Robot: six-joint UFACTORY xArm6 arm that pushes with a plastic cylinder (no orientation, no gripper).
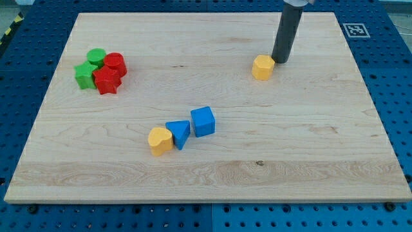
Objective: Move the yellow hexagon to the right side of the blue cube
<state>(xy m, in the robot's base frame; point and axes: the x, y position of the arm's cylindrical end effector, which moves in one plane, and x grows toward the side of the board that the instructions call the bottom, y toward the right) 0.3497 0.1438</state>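
My tip [279, 60] stands on the wooden board [206, 174] in the view's upper right. It is a plain dark rod with nothing to open or close, and it grips nothing. Its lower end sits just beside the yellow hexagon [262, 67], at that block's upper right corner; whether it touches cannot be told.

The yellow hexagon lies well apart from the blue cube [203, 121], toward the view's upper right of it. The blue cube rests near the board's middle, a little below centre. Just to its lower left is a blue triangular block [178, 133], close against it, and next to that on the left a second yellow block [160, 140] with a rounded top.

Far off at the view's upper left sits a tight cluster: a green cylinder [96, 56], a green star-like block [84, 75], a red cylinder [115, 64] and a red star-like block [106, 81].

At the view's top right corner, off the board, a small black-and-white square marker [355, 29] shows; it bears a pattern, no readable words.
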